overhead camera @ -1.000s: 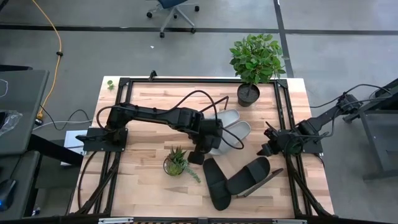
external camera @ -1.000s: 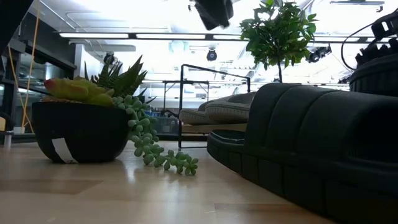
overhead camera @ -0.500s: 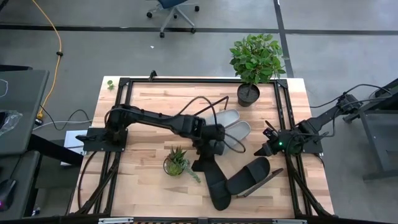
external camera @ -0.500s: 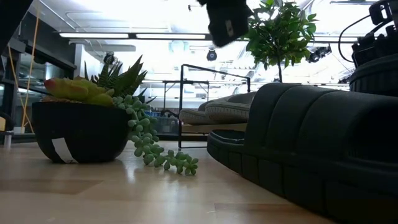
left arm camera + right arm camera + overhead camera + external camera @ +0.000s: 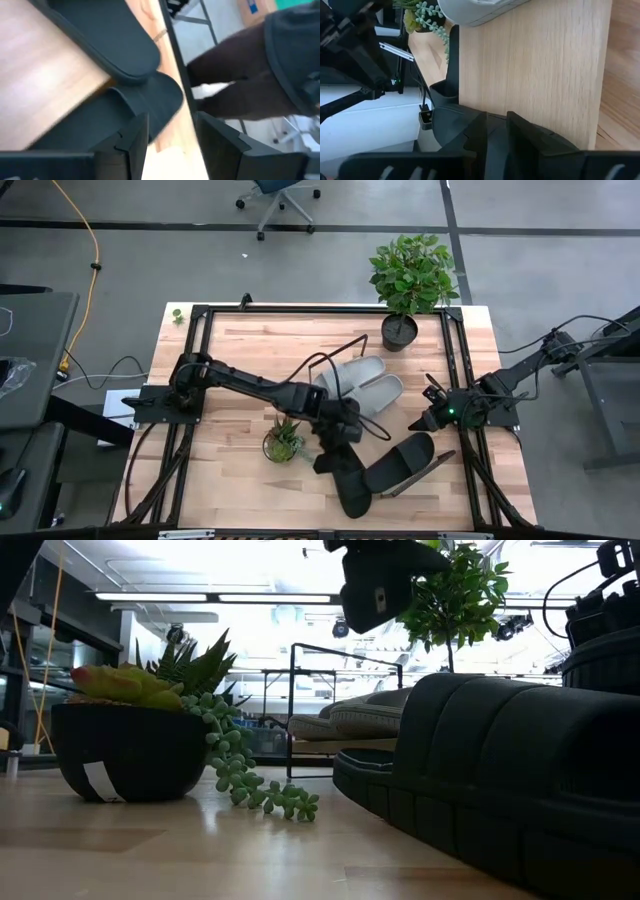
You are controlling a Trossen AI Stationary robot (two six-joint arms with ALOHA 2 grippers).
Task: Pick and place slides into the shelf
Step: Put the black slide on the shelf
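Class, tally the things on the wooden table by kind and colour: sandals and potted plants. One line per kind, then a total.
Light grey slip-on sandals: 2
Black slip-on sandals: 2
Leafy green plant in black pot: 1
Small succulent in dark bowl: 1
Total: 6

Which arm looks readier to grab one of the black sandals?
The left. Its gripper hangs open right over the black sandals, while the right gripper waits at the table's right edge, beside them.

text: none legible | labels: none | brands: none | numbers: none
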